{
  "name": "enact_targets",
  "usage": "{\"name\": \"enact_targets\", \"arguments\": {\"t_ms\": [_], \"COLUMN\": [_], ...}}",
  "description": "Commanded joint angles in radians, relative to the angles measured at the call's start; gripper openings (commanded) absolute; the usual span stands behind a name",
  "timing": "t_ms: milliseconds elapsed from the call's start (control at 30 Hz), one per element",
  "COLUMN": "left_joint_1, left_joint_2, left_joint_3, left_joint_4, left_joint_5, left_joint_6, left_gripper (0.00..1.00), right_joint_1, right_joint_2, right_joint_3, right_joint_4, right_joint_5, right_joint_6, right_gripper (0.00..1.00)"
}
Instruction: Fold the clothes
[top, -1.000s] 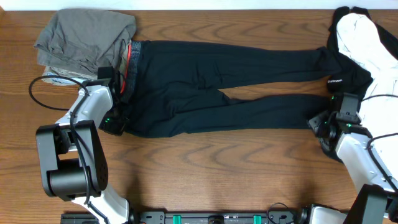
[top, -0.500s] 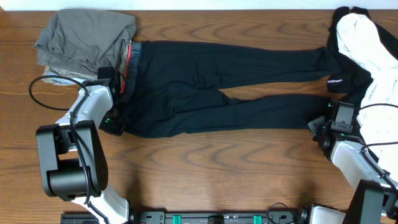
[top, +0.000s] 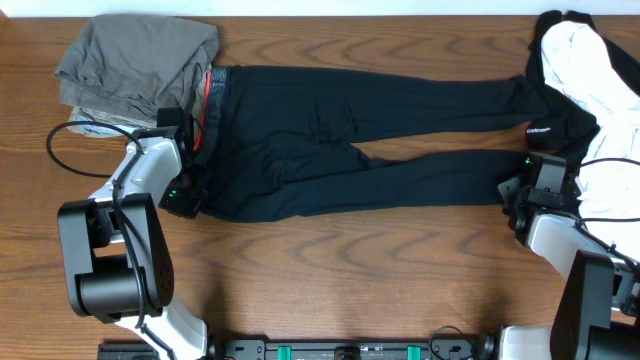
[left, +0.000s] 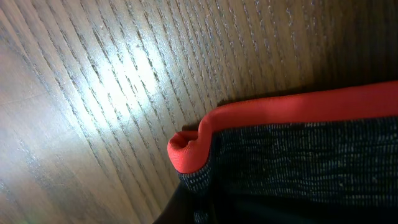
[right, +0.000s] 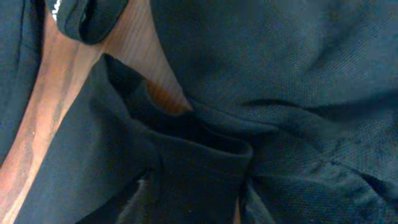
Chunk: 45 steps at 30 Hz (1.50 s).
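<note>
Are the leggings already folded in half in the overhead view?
No, the leggings lie stretched full length across the table, legs side by side.

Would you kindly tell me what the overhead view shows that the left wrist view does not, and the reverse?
Only the overhead view shows the whole leggings spread lengthwise. It also shows the grey garment pile at their waistband end, the black-and-white top at their ankle end, the left arm and the right arm. Only the left wrist view shows the knit texture of the grey waistband and how its red-orange edge curls over at the corner. Both views show the waistband and the wooden table.
</note>
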Motion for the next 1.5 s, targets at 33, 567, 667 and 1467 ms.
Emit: {"name": "enact_targets", "arguments": {"t_ms": [33,567,667,1467], "left_joint_1": [0.000,0.000,0.000,0.000], "left_joint_2": [0.016,0.016,0.016,-0.316], "left_joint_3": [-0.009,-0.009,-0.009,-0.007], "left_joint_4": [-0.010,-0.009,-0.010,-0.086], "left_joint_5": [-0.028,-0.039,-0.043,-0.140], "left_joint_6": [0.014,0.021,0.021,0.217], "left_gripper": [0.06,0.06,0.06,0.06], "right_joint_1": [0.005,0.005,0.005,-0.045], "right_joint_2": [0.040,0.040,0.040,-0.280], "right_joint_3": [-0.022,-0.022,-0.022,0.031], "right_joint_4": [-0.005,-0.078,-0.089,-0.245], "right_joint_5": [-0.063,-0.279,-0.240,-0.227], "right_joint_6": [0.021,0.066,0.085,-0.107], "right_gripper": [0.37,0.47,0.45,0.01]}}
